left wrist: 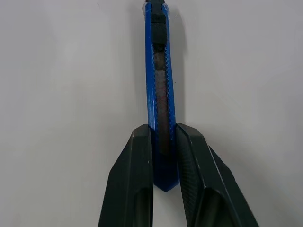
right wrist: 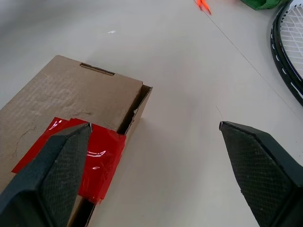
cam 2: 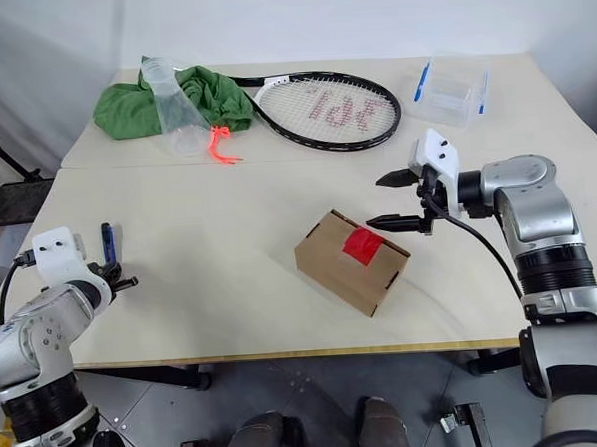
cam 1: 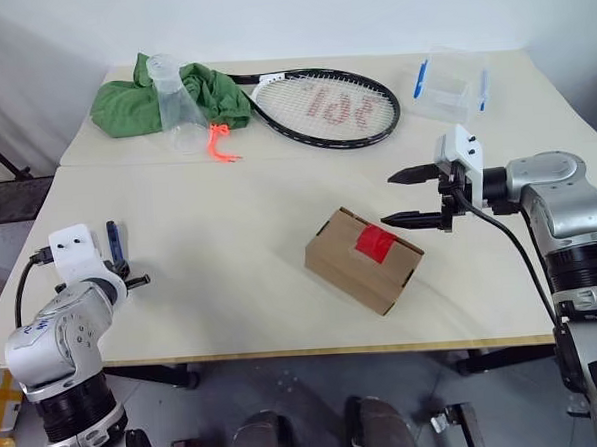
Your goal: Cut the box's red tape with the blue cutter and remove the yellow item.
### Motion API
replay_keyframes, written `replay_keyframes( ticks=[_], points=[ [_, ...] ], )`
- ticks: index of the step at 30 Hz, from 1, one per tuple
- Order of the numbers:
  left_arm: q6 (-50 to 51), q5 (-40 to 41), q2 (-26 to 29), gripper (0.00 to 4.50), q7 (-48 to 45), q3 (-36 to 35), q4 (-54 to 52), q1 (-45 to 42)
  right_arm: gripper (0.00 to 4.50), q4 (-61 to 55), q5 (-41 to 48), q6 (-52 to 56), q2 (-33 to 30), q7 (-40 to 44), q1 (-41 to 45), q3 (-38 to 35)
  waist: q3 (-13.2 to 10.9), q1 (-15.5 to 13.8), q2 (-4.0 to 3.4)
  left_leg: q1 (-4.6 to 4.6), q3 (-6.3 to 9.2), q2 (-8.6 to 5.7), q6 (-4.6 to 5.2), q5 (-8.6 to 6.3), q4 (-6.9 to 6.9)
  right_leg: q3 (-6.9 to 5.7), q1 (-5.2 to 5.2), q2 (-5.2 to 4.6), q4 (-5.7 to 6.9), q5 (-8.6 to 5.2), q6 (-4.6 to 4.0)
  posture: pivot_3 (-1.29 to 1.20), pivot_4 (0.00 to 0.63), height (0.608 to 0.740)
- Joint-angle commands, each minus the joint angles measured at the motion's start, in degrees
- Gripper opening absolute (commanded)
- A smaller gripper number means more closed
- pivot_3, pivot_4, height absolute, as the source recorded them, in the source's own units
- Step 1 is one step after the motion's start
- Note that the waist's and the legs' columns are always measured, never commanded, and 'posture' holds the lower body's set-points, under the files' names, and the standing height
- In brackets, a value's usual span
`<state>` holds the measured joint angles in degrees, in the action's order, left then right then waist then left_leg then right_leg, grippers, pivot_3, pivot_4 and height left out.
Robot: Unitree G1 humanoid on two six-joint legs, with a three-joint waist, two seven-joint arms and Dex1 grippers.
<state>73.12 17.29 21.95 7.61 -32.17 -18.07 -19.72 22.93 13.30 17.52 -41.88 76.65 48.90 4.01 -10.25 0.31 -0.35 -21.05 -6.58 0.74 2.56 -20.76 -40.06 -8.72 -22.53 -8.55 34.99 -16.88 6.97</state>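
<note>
Left claw (left wrist: 163, 156) pinching blue cutter (left wrist: 159, 90) at worktop (cam 1: 228, 217) left edge. Right claw (cam 1: 415, 197) spread beside box (cam 1: 362, 259). Red tape (cam 1: 376, 242) uncut; cutting, yellow item removal outstanding.

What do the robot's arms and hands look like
Both arms are silver-grey metal with black joint rings. Each wrist carries a white camera block. The left hand and right hand each have two black pointed fingers with textured pads. A black cable trails from each wrist; small blue markings show on the left arm.
</note>
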Motion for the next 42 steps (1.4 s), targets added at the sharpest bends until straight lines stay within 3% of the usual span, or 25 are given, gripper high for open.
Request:
replay_keyframes(
  ticks=[1, 4, 13, 17, 24, 29, 32, 38, 42],
  points=[
    [3.00, 0.40, 0.71, 0.38, -2.80, -0.40, -0.50, 3.21, 4.50, -2.02, 0.79, 0.21, -1.32, -0.38, 0.86, -1.79, 0.00, 0.01, 0.00, -0.01, -0.01, 0.00, 0.00, 0.00, 0.01, 0.00, -0.01, 0.00, 0.00, 0.00, 0.00, 0.00, 0.150, 0.740],
    [1.94, 2.45, 2.89, 0.38, -7.67, -0.11, -2.29, 4.65, 4.50, -2.60, 1.04, 0.60, -1.34, -0.66, 0.92, -1.98, 0.00, -0.05, 0.00, -0.03, -0.01, 0.00, 0.00, 0.00, 0.04, 0.01, -0.04, 0.00, -0.02, 0.00, 0.00, 0.00, 0.150, 0.740],
    [-4.50, 13.92, 17.41, 0.38, -32.83, 3.05, -10.20, 13.86, 4.50, -14.28, 2.60, 7.79, -1.40, -2.74, 0.04, -0.51, -0.06, -0.23, 0.02, -0.20, 0.07, 0.02, -0.03, -0.02, 0.01, 0.44, -0.15, -0.02, -0.08, -0.02, -0.04, 0.00, 0.150, 0.740],
    [-16.12, 16.27, 26.43, 0.38, -50.62, 9.65, -14.74, 20.59, 4.50, -29.34, 5.02, 14.82, -0.12, -3.00, -1.49, 3.25, -0.12, 0.01, 0.01, -0.21, 0.07, 0.05, -0.16, -0.09, 0.08, 0.48, -0.21, -0.01, -0.13, -0.04, -0.08, 0.00, 0.150, 0.740],
    [-34.00, 12.22, 36.53, 0.38, -68.92, 20.91, -11.57, 21.09, 4.50, -40.78, 6.30, 17.81, 4.01, -5.82, -3.28, 9.62, -0.15, -0.05, -0.04, -0.22, -0.04, 0.09, -0.20, -0.12, 0.12, 0.45, -0.31, 0.09, -0.09, -0.11, -0.20, 0.00, 0.150, 0.740],
    [-43.82, 5.10, 40.23, 0.38, -73.73, 28.01, -5.85, 17.61, 3.31, -42.30, -1.02, 17.13, 4.33, -10.69, -2.81, 16.71, -0.15, -0.13, -0.03, -0.29, -0.29, 0.05, -0.18, -0.11, 0.13, 0.26, -0.59, 0.09, 0.06, -0.11, -0.20, 0.00, 0.150, 0.740],
    [-49.86, -0.42, 41.27, 0.38, -74.91, 32.07, -1.84, 15.10, 2.22, -42.58, -4.55, 14.57, 5.54, -12.10, -2.81, 20.43, -0.15, -0.07, -0.03, -0.47, -0.43, 0.03, -0.14, -0.09, 0.12, 0.28, -0.90, 0.11, 0.20, -0.11, -0.20, 0.00, 0.150, 0.740],
    [-51.59, -1.82, 39.88, 0.38, -76.00, 34.36, 0.90, 10.95, 0.09, -41.79, -11.04, 9.38, 7.60, -13.07, -3.54, 27.43, -0.18, -0.01, 0.02, -0.54, -0.52, 0.06, -0.13, -0.08, 0.12, 0.26, -1.07, 0.14, 0.38, -0.11, -0.19, 0.00, 0.150, 0.740],
    [-52.34, -3.39, 37.45, 0.38, -73.85, 34.88, 3.05, 8.96, 0.04, -40.44, -13.86, 6.45, 9.68, -13.09, -3.45, 30.42, -0.19, -0.02, 0.03, -0.53, -0.53, 0.06, -0.11, -0.07, 0.09, 0.26, -1.06, 0.13, 0.42, -0.12, -0.19, 0.00, 0.150, 0.740]
  ],
)
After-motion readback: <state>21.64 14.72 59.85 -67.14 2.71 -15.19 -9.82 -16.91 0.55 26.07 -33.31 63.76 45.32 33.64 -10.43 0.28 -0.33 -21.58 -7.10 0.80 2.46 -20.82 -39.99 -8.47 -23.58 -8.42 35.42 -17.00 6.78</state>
